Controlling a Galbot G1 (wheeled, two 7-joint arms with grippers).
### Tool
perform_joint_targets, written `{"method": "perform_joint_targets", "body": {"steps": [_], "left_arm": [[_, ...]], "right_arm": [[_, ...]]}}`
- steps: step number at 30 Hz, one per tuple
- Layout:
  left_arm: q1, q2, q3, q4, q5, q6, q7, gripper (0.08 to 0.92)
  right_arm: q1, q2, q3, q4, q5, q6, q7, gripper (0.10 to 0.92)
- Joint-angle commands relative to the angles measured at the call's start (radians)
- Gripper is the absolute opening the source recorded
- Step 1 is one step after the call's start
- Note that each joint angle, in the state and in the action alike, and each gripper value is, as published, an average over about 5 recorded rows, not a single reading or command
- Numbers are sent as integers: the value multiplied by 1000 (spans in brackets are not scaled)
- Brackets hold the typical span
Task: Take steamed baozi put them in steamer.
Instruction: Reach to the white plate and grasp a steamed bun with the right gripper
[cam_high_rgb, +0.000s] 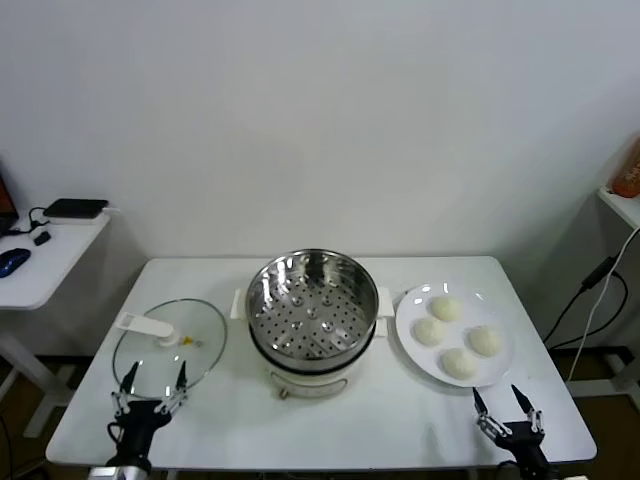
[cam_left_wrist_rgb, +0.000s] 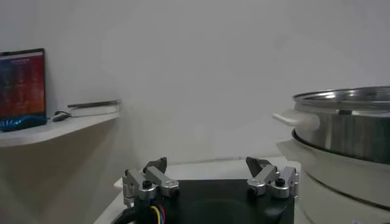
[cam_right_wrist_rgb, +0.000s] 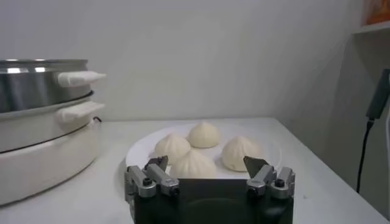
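Head view: white table (cam_high_rgb: 400, 420), white wall (cam_high_rgb: 320, 110).

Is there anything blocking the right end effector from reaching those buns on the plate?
Nothing visible. The right end effector, open, sits at the table's near edge just before the plate, and the four baozi lie uncovered. The steamer beside them is lidless.

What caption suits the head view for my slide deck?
Four baozi on a plate beside the empty steamer; left gripper and right gripper open, near table edge.
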Motion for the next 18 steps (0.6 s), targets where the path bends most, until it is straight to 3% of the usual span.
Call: {"method": "perform_joint_targets", "body": {"steps": [1, 4, 10, 18], "left_arm": [[1, 1, 1, -2, 2, -1, -2, 823], [0, 0, 4, -10, 6, 0, -1, 823], [-18, -7, 10, -20, 30, 4, 9, 823], [-54, -30, 17, -27, 47, 11, 12, 823]], "right_arm": [[9, 3, 10, 15, -4, -13, -1, 823], [49, -19, 43, 49, -30, -65, -22, 823], [223, -149, 89, 115, -116, -322, -78, 823], [508, -375, -1, 78, -180, -552, -260, 823]]}}
